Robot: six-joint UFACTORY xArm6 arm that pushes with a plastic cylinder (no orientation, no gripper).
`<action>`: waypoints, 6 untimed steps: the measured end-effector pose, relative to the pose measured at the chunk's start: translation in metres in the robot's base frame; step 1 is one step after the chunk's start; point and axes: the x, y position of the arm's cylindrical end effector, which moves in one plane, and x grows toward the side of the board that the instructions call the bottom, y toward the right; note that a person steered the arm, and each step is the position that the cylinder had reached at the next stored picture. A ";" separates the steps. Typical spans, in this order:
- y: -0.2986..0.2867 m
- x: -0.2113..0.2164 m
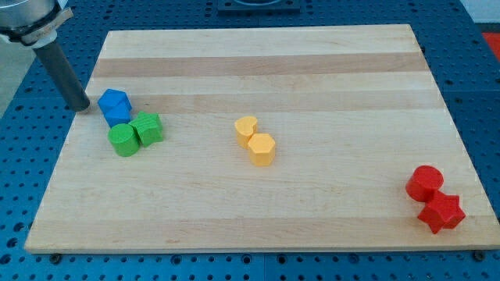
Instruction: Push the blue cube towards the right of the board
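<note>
The glossy blue plastic cube [115,105] sits near the left edge of the pale wooden board [312,62], touching a blue triangular block beside a green cylinder [123,140] and green star-like block [148,128]. No writing is legible. My tip [82,107], a bare rod with no claw, rests just left of the cube. Yellow blocks [255,140] lie mid-board; red blocks [434,198] near the bottom-right corner.

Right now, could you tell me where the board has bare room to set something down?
The whole strip along the board's top edge is bare, as is the stretch between the yellow blocks and the red pair. It is crowded at the view's left: my tip sits beside the blue cube, which touches the blue triangular block beside the green blocks.
</note>
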 end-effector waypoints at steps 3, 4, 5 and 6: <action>0.115 0.003; 0.178 0.003; 0.238 0.000; 0.284 -0.008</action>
